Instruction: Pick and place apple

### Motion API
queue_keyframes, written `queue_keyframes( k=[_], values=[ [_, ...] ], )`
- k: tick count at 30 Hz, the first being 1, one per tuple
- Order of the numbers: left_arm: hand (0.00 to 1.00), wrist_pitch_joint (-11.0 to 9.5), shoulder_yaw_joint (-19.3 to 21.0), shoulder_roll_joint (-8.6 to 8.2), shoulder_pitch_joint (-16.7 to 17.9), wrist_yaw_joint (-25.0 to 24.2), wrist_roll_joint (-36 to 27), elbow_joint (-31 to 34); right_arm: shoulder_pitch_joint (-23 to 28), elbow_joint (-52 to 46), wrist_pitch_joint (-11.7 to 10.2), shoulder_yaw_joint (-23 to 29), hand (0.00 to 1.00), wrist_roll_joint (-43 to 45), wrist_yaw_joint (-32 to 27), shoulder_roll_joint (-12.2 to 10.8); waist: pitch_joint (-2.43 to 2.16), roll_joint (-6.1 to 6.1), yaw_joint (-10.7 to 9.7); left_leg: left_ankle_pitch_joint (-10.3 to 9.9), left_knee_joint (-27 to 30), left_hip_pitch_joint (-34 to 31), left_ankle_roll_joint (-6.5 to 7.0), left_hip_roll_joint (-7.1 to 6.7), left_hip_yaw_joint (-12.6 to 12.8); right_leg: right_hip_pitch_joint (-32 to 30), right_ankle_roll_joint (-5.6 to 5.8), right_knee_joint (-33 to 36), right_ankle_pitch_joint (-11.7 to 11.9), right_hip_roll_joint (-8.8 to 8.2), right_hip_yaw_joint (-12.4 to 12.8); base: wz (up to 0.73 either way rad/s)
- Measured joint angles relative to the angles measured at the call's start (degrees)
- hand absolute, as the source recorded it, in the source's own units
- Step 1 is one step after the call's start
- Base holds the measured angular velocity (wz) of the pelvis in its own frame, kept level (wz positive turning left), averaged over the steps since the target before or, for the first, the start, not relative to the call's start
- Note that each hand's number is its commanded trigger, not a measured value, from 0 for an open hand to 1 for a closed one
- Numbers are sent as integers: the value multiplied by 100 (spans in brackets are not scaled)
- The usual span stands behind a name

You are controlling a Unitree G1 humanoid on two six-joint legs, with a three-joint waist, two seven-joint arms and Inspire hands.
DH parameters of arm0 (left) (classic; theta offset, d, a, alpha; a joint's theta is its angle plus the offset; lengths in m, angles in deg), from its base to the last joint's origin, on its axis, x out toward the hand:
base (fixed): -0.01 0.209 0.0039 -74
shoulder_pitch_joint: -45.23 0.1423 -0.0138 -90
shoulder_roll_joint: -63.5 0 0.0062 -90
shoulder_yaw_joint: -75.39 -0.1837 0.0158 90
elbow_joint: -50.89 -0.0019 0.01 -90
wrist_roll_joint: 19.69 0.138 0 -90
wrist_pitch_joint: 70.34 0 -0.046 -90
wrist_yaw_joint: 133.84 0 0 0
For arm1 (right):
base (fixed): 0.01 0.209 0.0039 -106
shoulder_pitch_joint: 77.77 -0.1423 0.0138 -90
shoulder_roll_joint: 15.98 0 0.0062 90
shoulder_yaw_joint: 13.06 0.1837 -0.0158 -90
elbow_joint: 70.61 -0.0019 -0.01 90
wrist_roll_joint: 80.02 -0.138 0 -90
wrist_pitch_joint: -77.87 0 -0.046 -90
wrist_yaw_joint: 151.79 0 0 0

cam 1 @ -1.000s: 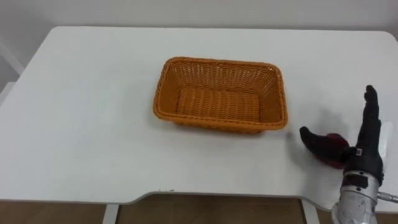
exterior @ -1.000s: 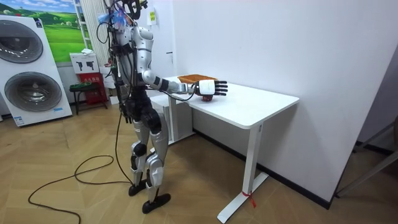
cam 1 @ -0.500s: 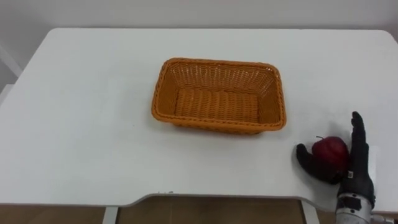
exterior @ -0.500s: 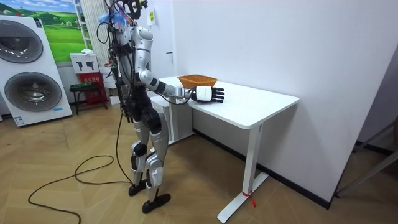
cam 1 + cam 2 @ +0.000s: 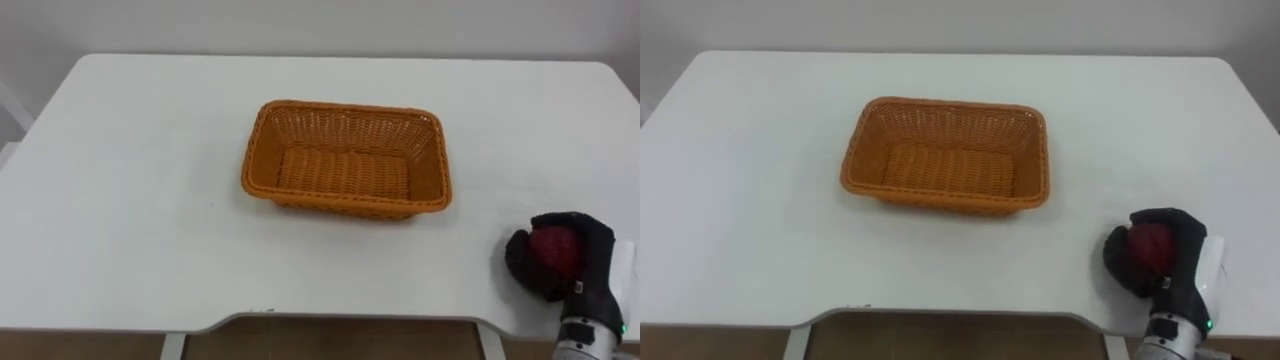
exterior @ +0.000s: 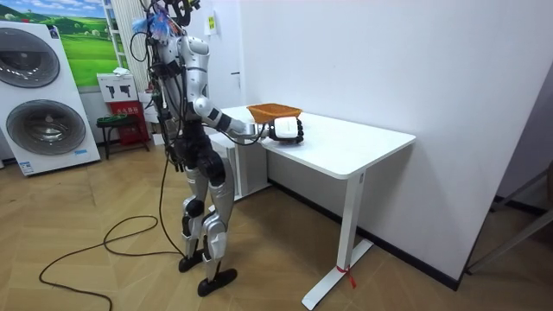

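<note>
Nearest me, at the near right edge of a white table (image 5: 120,210), my right hand (image 5: 572,268) has black fingers curled round a red apple (image 5: 547,249). The thumb is on its left side and the other fingers wrap over the top and right. Only a patch of red shows betw. them. Can't tell whether the apple rests on the tabletop or is just off it.

Further in, approx. mid-table and well apart from hand and apple, to their left, stands an orange woven basket (image 5: 345,107). It is rectangular w/ sloping walls, its long side faces me, and nothing lies inside.

Room view: I stand upright on a wood floor at the table's long side, on the room view's left, w/ my right arm stretched fwd over the top and the hand closed beside the basket. A washer (image 6: 43,95) stands behind me at the room view's left.
</note>
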Motion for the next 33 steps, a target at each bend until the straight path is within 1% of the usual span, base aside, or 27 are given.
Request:
queue_keyframes(
  k=[4,7,9,10,11,13,14,15,16,19,24,26,30,33],
  values=[
    [0,-3,-4,-15,-9,5,3,-11,-87,-140,109,-13,100,34,-101,-41,14,30,6,5,-2,-32,-8,0,0,-8,-4,0,3,7,-2,0],
    [0,-4,-13,-15,-27,5,2,-12,-104,-169,125,-61,100,19,-131,-52,30,24,10,5,-3,-38,-8,-2,1,-14,-5,2,3,6,-1,0],
    [0,-11,-44,-13,-45,0,4,-15,-95,-343,214,-91,100,17,-114,-53,36,34,6,5,-12,-56,-7,-4,5,-40,-4,8,2,4,3,-3],
    [0,-11,-91,-11,-66,-6,6,-18,-96,-460,275,-111,100,22,-63,-45,50,30,21,5,-31,-48,-7,-4,27,-51,-4,10,3,7,37,-17],
    [0,-11,-122,-19,-78,-32,5,-18,-97,-591,344,-182,100,3,-44,-54,63,42,89,7,-61,-19,-9,-2,82,-65,-7,14,4,14,96,-22],
    [0,-10,-181,-28,-126,-64,-1,-23,-106,-761,390,-302,100,-53,-41,-58,70,75,174,8,-60,-55,-7,0,117,-139,-12,45,7,11,110,-16],
    [0,-10,-231,-26,-169,-85,2,-31,-116,-874,394,-403,100,-87,-40,-56,87,88,203,10,-55,-86,-6,-5,125,-171,-12,56,7,7,100,0],
    [0,-11,-237,-28,-182,-98,3,-46,-119,-933,394,-461,100,-104,-38,-57,81,95,224,11,-48,-110,-6,-5,126,-197,-12,68,7,7,102,0],
    [0,-5,-237,-32,-213,-149,3,-73,-117,-1096,396,-540,100,-144,-10,-62,85,96,273,12,-43,-125,-6,-4,127,-232,-12,97,7,7,95,0],
    [0,5,-236,-32,-200,-210,3,-73,-137,-1628,441,-663,100,-215,21,-55,98,65,319,14,-44,-128,-7,-3,112,-227,-11,89,7,5,52,3],
    [0,18,-373,-11,-204,-163,-1,-138,-453,-2035,439,-808,100,-475,11,-46,82,-38,321,16,-41,-116,-6,0,69,-211,-11,87,7,1,-2,4],
    [0,28,-387,-19,-218,-156,0,-140,-621,-2108,499,-870,100,-540,28,-42,73,-75,346,16,-42,-116,-6,-2,63,-210,-11,89,7,-3,-17,0],
    [0,29,-386,-19,-234,-139,2,-130,-868,-2219,507,-935,100,-588,126,-41,76,-80,357,17,-40,-110,-6,-4,41,-186,-11,78,7,-3,-18,0],
    [0,46,-388,-19,-242,-134,1,-123,-965,-2232,512,-961,100,-646,189,-36,76,-80,430,18,-31,-113,-7,-9,16,-123,-12,8,7,-4,-36,5]
  ],
)
